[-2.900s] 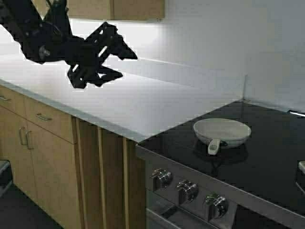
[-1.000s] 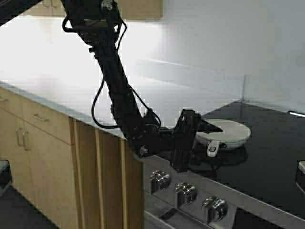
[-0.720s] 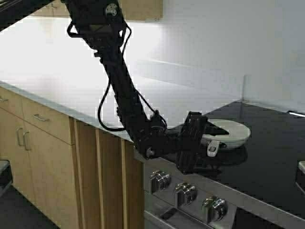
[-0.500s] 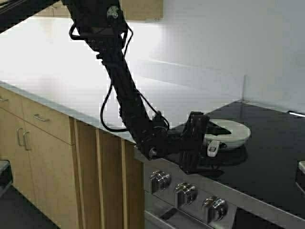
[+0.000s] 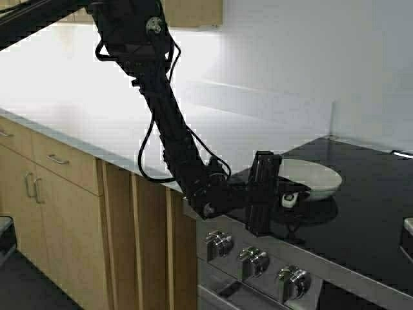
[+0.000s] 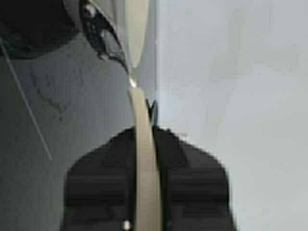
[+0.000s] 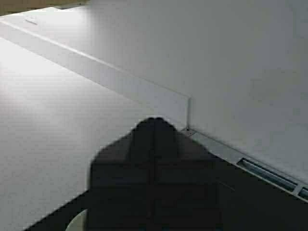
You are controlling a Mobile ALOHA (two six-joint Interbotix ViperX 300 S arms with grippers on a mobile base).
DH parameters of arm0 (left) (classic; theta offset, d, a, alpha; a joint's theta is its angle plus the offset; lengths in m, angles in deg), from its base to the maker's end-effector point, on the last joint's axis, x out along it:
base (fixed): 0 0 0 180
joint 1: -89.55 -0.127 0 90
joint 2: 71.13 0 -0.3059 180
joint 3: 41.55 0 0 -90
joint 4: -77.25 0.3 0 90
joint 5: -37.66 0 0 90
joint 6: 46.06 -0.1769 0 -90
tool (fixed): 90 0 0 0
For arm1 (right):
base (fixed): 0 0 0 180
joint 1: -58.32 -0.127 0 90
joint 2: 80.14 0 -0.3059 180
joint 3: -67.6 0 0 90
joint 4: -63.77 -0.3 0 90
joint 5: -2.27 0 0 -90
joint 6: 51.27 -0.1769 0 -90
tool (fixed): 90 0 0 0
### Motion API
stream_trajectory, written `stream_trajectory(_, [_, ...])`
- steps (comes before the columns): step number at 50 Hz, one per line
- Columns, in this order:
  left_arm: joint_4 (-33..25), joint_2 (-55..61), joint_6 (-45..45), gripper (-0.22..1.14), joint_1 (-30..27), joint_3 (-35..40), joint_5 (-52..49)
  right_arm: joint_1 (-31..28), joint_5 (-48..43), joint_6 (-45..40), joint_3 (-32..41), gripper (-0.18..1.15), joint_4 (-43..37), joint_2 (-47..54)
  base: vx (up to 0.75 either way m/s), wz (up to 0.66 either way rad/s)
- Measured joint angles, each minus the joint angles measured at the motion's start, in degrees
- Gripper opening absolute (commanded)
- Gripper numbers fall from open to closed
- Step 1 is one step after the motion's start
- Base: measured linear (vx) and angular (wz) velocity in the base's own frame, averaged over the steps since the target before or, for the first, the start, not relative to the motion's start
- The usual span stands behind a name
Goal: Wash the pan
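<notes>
The cream-white pan [image 5: 317, 175] sits on the black stovetop [image 5: 368, 213], its stubby handle [image 5: 288, 199] pointing toward the front edge. My left gripper [image 5: 276, 187] reaches in low from the left and is closing on the pan's handle. In the left wrist view the cream handle [image 6: 144, 173] runs between the two black fingers of the left gripper [image 6: 144, 132]. My right gripper [image 7: 155, 122] is shut and empty above the stove's back area; a sliver of the pan [image 7: 77, 222] shows beneath it. The right gripper is out of the high view.
A white counter [image 5: 97, 123] lies left of the stove, over wooden cabinets [image 5: 64, 213]. Three stove knobs [image 5: 255, 260] line the front panel below the left gripper. A white backsplash wall [image 5: 310, 64] rises behind.
The left arm came down from above the counter to the pan. Its jaws went from open around the handle to closing on it. The pan has stayed in place.
</notes>
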Motion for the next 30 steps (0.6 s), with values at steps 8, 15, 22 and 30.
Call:
stream_trajectory(8, [-1.0,0.1,0.4,0.07,0.1,0.0,1.7,0.0,0.0,0.0,0.0,0.07,0.0,0.1,0.00,0.00])
stream_trajectory(15, [-1.3,-0.1,0.6,0.02,0.2,-0.6,2.0,0.0,0.0,0.0,0.0,0.07,0.0,0.0,0.00,0.00])
stream_trajectory(22, [-1.3,-1.8,0.7,0.02,0.6,-3.3,2.1,0.0,0.0,0.0,0.0,0.07,0.0,0.1,0.00,0.00])
stream_trajectory(30, [-1.3,-5.4,0.4,0.02,0.8,-8.6,2.2,0.0,0.0,0.0,0.0,0.07,0.0,0.1,0.00,0.00])
